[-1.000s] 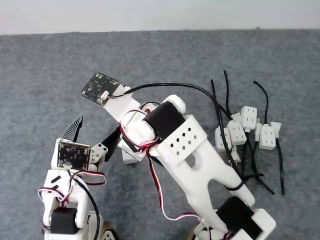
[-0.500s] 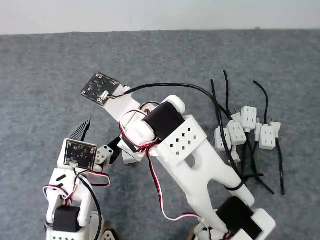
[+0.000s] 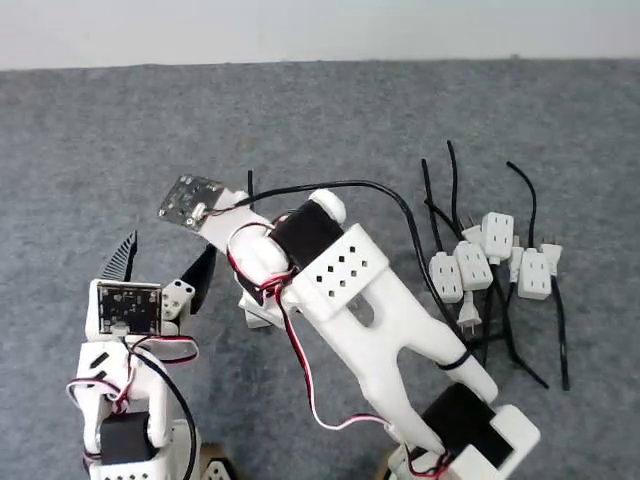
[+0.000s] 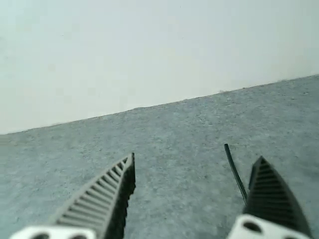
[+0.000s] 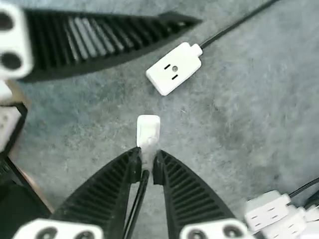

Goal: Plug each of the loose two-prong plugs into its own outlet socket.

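Observation:
My right gripper (image 5: 146,152) is shut on a white two-prong plug (image 5: 148,130), whose black cord runs back between the fingers. Just ahead of the plug, a loose white outlet socket (image 5: 174,74) lies on the grey carpet, its slots facing up and its black cord (image 5: 234,25) trailing away. My left gripper (image 3: 168,252) stands open to the left of the right arm (image 3: 345,290); one of its black fingers (image 5: 99,35) passes close beside that socket. In the left wrist view the left gripper (image 4: 194,159) holds nothing, with a thin black cord end (image 4: 234,169) beyond it.
A cluster of white sockets and plugs (image 3: 490,260) with tangled black cords lies at the right of the carpet, and it also shows as the socket cluster (image 5: 279,214). A loose plug (image 3: 468,318) rests at its lower left. The pale wall (image 3: 320,30) borders the far edge.
The right arm has shifted left and its wrist has tilted. The left gripper swung right, then back to the left, ending farther left than before.

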Action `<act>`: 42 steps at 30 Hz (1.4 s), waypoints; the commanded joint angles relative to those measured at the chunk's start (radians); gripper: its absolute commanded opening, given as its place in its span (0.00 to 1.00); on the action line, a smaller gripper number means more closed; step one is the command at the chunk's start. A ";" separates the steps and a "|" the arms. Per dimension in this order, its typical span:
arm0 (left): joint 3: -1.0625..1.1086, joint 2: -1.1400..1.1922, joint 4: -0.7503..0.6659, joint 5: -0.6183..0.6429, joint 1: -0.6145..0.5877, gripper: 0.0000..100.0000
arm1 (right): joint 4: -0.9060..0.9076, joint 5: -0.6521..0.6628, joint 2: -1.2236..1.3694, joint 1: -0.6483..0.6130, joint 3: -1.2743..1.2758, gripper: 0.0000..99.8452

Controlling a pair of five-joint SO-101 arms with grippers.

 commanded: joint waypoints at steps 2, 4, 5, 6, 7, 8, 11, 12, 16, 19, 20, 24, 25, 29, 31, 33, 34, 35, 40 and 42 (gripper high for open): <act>-0.125 -0.017 0.032 -0.021 -0.064 0.35 | 0.041 0.190 -0.002 0.015 -0.094 0.01; -0.157 -0.017 0.055 -0.025 -0.089 0.35 | 0.039 0.284 -0.001 0.005 -0.095 0.01; -0.173 -0.017 0.068 -0.025 -0.107 0.35 | 0.039 0.328 -0.001 0.004 -0.095 0.01; -0.188 -0.017 0.080 -0.025 -0.124 0.35 | 0.038 0.365 -0.001 0.004 -0.095 0.01; -0.205 -0.017 0.091 -0.025 -0.143 0.35 | 0.035 0.399 -0.001 0.001 -0.097 0.01; -0.222 -0.017 0.100 -0.025 -0.164 0.35 | 0.021 0.420 -0.001 0.001 -0.097 0.01; -0.272 -0.017 0.130 -0.040 -0.222 0.35 | -0.036 0.448 0.033 0.002 -0.097 0.01; -0.288 -0.017 0.143 -0.048 -0.239 0.35 | -0.051 0.448 0.056 0.002 -0.097 0.01; -0.325 -0.017 0.183 -0.077 -0.310 0.35 | -0.061 0.488 0.166 0.002 -0.120 0.01; -0.344 -0.017 0.203 -0.091 -0.374 0.35 | -0.056 0.509 0.237 0.002 -0.207 0.01; -0.352 -0.017 0.204 -0.092 -0.397 0.35 | -0.045 0.522 0.260 0.001 -0.241 0.01; -0.386 -0.017 0.204 -0.091 -0.465 0.35 | -0.001 0.548 0.369 -0.019 -0.351 0.01; -0.392 -0.017 0.206 -0.091 -0.471 0.35 | 0.005 0.548 0.398 -0.019 -0.374 0.01; -0.403 -0.017 0.207 -0.095 -0.482 0.35 | 0.031 0.582 0.484 -0.024 -0.440 0.01; -0.404 -0.017 0.203 -0.095 -0.500 0.35 | 0.038 0.585 0.503 -0.030 -0.454 0.01; -0.409 -0.017 0.201 -0.095 -0.525 0.35 | 0.039 0.585 0.503 -0.042 -0.454 0.01; -0.415 -0.017 0.201 -0.095 -0.535 0.35 | 0.039 0.585 0.503 -0.045 -0.454 0.01; -0.420 -0.017 0.203 -0.094 -0.543 0.35 | 0.039 0.583 0.503 -0.050 -0.454 0.01; -0.423 -0.017 0.207 -0.094 -0.545 0.35 | 0.041 0.588 0.512 -0.067 -0.453 0.01; -0.423 -0.017 0.207 -0.094 -0.545 0.35 | 0.039 0.589 0.512 -0.064 -0.453 0.01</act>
